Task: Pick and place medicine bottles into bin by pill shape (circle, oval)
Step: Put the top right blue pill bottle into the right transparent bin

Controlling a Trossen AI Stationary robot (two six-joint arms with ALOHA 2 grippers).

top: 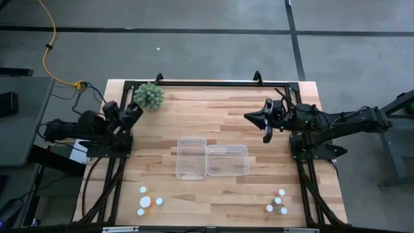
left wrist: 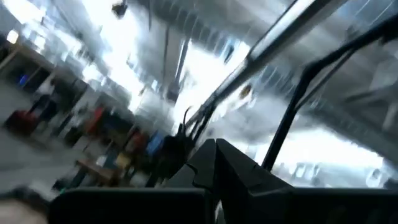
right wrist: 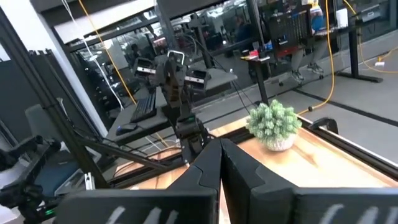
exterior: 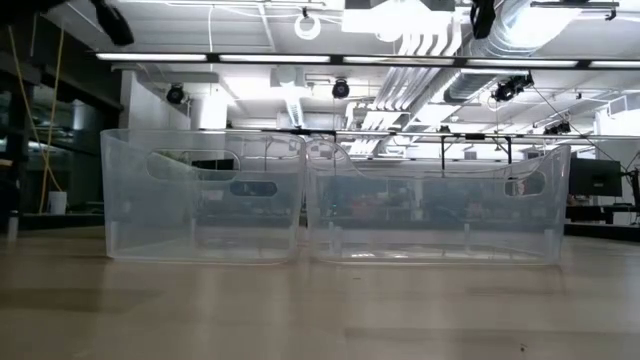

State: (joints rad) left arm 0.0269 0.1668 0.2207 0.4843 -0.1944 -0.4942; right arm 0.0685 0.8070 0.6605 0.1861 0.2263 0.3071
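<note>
Legible markings: none found.
No text, label, brand or number can be read on anything in view.

Twin bins (top: 211, 158) mid-table, flanks open

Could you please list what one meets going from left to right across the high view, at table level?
Left gripper → fuzzy green plant ball → left clear plastic bin → right clear plastic bin → right gripper, both jaws shut.

White-capped medicine bottles (top: 147, 201), green plant ball (top: 149, 96), pale striped wooden table (top: 226, 116)
</note>
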